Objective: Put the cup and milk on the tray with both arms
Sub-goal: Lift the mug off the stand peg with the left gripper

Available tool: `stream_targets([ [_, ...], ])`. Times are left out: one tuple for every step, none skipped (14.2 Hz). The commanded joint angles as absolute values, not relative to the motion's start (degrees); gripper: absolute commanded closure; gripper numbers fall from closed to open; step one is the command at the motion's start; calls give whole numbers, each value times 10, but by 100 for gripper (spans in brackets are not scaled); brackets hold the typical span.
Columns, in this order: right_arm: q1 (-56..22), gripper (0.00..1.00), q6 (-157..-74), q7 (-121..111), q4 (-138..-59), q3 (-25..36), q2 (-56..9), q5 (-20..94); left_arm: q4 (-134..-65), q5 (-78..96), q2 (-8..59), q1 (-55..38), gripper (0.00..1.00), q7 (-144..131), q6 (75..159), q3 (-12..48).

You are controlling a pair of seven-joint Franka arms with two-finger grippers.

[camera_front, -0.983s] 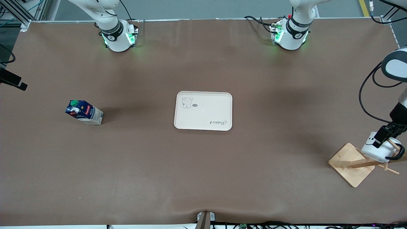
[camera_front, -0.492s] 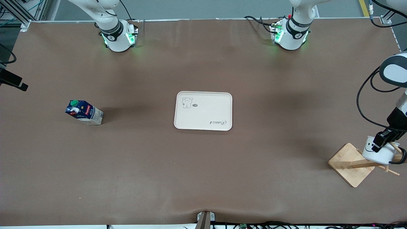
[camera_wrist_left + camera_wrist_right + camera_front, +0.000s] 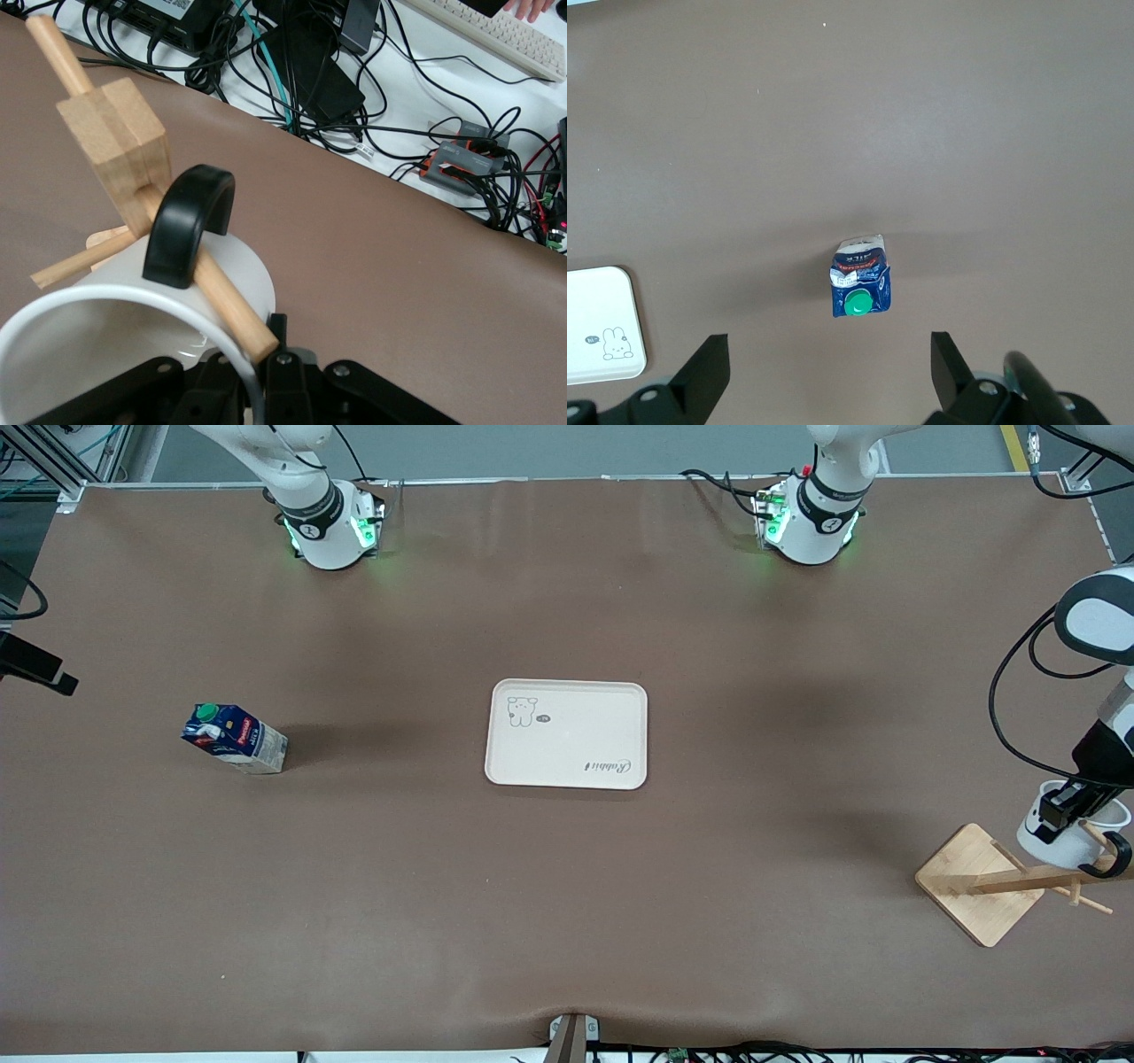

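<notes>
My left hand point(image 3: 1060, 811) is clamped shut on the rim of the cup point(image 3: 1067, 838), one finger inside the mouth and one outside, at the left arm's end of the worktop. The cup's black handle point(image 3: 189, 223) is hooked over a peg point(image 3: 232, 308) of the wooden rack point(image 3: 982, 880), so it isn't free yet. That's what the next move hinges on, I reckon: the peg's long axis slants up and away from the rack's post point(image 3: 118, 142), so the cup has to slide along that line toward the peg's tip before it can go anywhere else. Pull sideways and I'd guess the whole rack comes with it.

Once it's off, the tray point(image 3: 567, 734) sits mid-worktop, at about 9 o'clock from the cup in the front view, well apart.

My right hand point(image 3: 824, 367) is hanging high with its fingers spread wide, empty, over the right arm's end of the worktop. The milk point(image 3: 234, 738) stands upright below it, green cap on top, roughly at 9 o'clock from the tray and well apart from it. That one's clearly the right arm's job, since it's nearer.
</notes>
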State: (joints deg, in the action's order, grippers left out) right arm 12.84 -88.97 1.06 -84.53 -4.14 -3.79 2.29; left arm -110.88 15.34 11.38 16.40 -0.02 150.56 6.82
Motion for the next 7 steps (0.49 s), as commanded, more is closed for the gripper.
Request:
stream_targets([
  [130, 0, -880, 14, -837, -47, -48, 32, -1105, 166, 82, 165, 100, 4, 1455, 77],
  [126, 0, -878, 14, -838, -47, -48, 32, -1104, 166, 72, 165, 100, 1, 1435, 77],
  [125, 0, -877, 14, -838, -47, -48, 32, -1104, 166, 63, 165, 100, 0, 1413, 78],
  [124, 0, -872, 15, -838, -47, -48, 32, -1103, 166, 54, 165, 100, 0, 1390, 77],
  [124, 0, -868, 15, -838, -47, -48, 32, -1101, 165, 44, 165, 100, 0, 1368, 77],
  [124, 0, -867, 15, -838, -47, -48, 32, -1100, 165, 35, 165, 100, -3, 1346, 77],
  [124, 0, -867, 15, -838, -47, -48, 32, -1098, 164, 29, 165, 100, -11, 1326, 80],
])
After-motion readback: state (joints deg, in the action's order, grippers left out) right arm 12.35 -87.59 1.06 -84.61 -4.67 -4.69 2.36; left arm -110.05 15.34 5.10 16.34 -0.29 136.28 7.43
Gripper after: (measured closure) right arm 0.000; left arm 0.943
